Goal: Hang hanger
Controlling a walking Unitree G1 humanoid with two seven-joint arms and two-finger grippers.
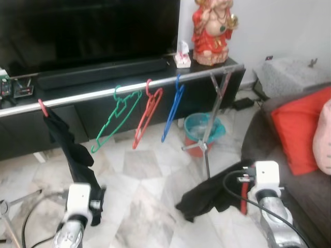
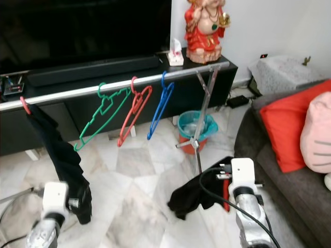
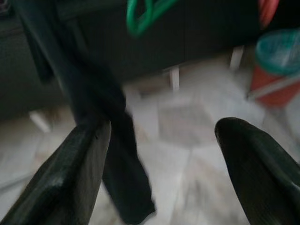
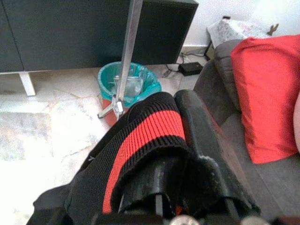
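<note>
Right gripper (image 4: 187, 154) pinches black-and-red knit garment (image 4: 140, 140); left gripper (image 3: 159, 164) spread wide beside hanging black garment (image 1: 67, 144) on rail (image 1: 93, 94).

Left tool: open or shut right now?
Open. In the left wrist view the left tool has its two black fingers spread wide, with bare floor between them and the hanging black garment just beyond.

Left gripper (image 3: 159, 154) fingers spread — right gripper (image 4: 180, 140) clamped.
</note>
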